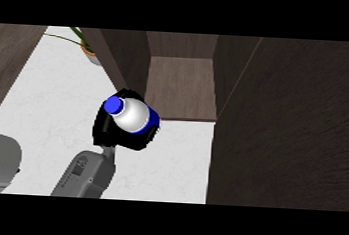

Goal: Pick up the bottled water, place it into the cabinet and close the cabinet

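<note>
Watching head view, I saw left robot hand [108, 132] curled round bottled water [135, 116] — fingers closed on it, blue cap pointing up-left. Bottle was held over white bench [52, 108], just beside front edge of open cabinet [180, 87] shelf, left of its dark door [287, 135]. Potted plant [91, 52] stood behind.

Note for you: left hand [117, 134] curled round the bottled water [135, 116], blue cap pointing upper left. Bottle sits just in front of the open cabinet [180, 90], by its left wall, above the white counter [49, 103]. Potted plant [89, 49] at back.
</note>
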Motion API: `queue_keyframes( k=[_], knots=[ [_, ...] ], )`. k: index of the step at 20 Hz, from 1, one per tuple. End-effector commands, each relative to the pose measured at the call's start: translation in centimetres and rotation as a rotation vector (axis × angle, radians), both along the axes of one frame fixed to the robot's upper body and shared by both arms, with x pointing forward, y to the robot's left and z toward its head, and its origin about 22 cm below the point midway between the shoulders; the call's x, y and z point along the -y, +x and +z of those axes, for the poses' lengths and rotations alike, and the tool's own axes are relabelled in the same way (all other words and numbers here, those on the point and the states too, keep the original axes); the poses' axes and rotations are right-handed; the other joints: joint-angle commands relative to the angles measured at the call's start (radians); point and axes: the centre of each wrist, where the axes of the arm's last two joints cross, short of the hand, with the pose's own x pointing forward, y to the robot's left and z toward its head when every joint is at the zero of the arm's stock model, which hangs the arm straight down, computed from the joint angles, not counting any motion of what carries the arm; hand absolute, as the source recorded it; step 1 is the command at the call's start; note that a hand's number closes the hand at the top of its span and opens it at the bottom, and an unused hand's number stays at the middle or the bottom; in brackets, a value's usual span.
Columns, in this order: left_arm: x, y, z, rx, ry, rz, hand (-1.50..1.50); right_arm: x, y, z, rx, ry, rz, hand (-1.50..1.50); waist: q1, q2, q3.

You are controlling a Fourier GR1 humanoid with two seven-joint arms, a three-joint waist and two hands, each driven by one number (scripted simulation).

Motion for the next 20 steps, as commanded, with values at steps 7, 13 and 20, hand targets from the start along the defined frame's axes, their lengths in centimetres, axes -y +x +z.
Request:
queue_keyframes(
  k=[7,13,20],
  knots=[
    [5.8,3.5,4.2,-0.001,0.129,0.132,1.50,-1.9,-0.9,3.2,0.082,0.047,0.051,-1.50,-0.030,0.004,0.000],
    [5.9,5.1,3.9,-0.077,0.210,0.148,1.50,-1.4,0.2,3.2,0.083,0.057,0.058,-1.50,-0.014,0.008,0.000],
    [6.4,7.2,4.2,-0.132,0.216,0.167,1.50,-1.9,0.3,2.8,0.080,0.053,0.054,-1.50,-0.034,0.015,-0.001]
  ],
)
